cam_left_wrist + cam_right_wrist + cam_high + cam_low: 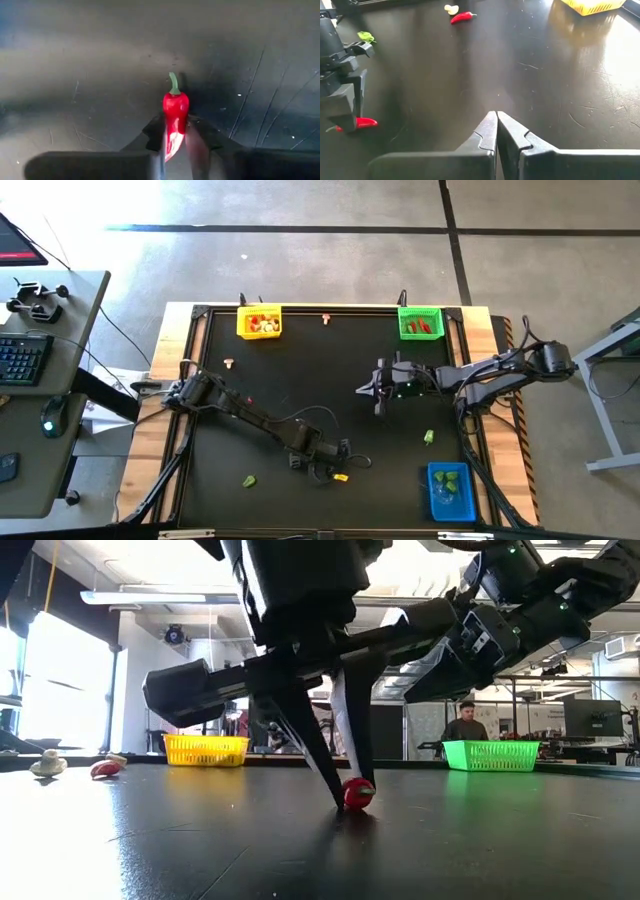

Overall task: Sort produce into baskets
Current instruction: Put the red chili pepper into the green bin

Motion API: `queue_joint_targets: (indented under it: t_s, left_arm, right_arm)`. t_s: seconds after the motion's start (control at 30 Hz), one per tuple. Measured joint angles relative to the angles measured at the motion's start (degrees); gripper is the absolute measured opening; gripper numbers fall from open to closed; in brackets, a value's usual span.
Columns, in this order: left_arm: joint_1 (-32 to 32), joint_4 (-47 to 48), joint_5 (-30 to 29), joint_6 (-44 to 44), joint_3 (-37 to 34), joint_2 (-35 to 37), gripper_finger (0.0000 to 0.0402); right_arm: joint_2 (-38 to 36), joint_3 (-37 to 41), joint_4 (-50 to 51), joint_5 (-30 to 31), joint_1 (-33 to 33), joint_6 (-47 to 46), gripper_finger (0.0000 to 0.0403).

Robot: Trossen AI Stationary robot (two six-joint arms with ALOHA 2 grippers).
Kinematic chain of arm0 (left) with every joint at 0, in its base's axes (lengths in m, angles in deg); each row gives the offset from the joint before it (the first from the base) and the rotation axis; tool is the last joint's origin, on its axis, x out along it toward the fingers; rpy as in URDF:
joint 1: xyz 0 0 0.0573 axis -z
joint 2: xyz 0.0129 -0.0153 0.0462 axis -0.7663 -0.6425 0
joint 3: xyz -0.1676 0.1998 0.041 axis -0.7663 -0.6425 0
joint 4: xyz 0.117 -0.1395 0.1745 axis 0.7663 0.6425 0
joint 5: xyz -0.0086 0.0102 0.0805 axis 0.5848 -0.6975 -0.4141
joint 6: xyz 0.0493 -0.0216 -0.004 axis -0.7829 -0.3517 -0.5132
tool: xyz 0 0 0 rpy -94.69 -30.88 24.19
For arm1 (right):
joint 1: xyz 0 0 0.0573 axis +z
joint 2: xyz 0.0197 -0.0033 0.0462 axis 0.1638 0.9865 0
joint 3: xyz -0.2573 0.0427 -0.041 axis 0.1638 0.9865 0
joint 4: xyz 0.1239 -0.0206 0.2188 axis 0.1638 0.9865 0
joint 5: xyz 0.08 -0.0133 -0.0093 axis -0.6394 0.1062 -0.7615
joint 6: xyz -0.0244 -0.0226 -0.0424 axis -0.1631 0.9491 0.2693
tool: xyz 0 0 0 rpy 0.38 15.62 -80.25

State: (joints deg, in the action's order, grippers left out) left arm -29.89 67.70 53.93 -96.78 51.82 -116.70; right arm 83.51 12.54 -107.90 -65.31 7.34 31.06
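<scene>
My left gripper (318, 468) stands near the middle of the table's near half, shut on a red chilli (175, 112) with a green stem. In the low view its fingers (330, 765) point down to the chilli (358, 794) on the black table. My right gripper (375, 390) is shut and empty, right of centre and above the table; it also shows in its own wrist view (496, 131). The yellow basket (260, 322) and the green basket (420, 323) stand at the far edge. The blue basket (450, 488) stands at the near right corner. All three hold produce. My left gripper pinches the chilli's pointed end (174, 134) between its two fingers (198, 150). The stem end sticks out past the fingertips. The fingers come from above, pointing down. The chilli seems to rest on the table top (358, 802).
Loose pieces lie about: a green chunk (248, 480) at the near left, another (428, 437) at the right, cream bulbs (228, 363) (326, 318) farther back, and a red chilli (461, 17) beside a bulb. A person (465, 725) stands in the room behind the table.
</scene>
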Motion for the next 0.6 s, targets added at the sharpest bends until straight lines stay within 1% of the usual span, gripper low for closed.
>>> queue_joint_targets:
  t_s: [0.1,0.2,0.23,0.3,0.4,0.53,0.6]
  left_arm:
    - [-0.65,0.21,0.41,1.95,0.00,0.34,0.0010]
    - [-1.99,0.72,0.50,5.90,-0.15,1.39,0.0008]
    - [-2.64,0.92,1.35,7.73,-0.20,2.09,0.0008]
    - [-4.20,0.94,4.99,11.78,-0.19,4.08,0.0006]
    - [-6.92,0.74,9.78,16.62,-0.04,6.67,0.0003]
    - [-10.71,-0.75,11.65,19.44,-0.09,9.10,0.0002]
    - [-12.65,-1.55,13.78,20.50,-0.09,9.98,0.0001]
  right_arm:
    - [0.00,0.00,0.00,0.00,0.00,0.02,0.0000]
    - [0.00,0.00,0.16,0.00,0.00,0.02,0.0000]
    - [-0.04,0.00,0.41,0.01,0.00,0.15,0.0000]
    - [-0.16,0.00,0.51,0.75,0.14,0.92,0.0000]
    - [-1.30,0.00,1.56,5.72,1.25,2.51,0.0000]
    - [-3.97,0.02,3.87,14.55,3.88,3.65,0.0000]
    - [-5.66,0.01,5.65,18.84,5.06,4.06,0.0000]
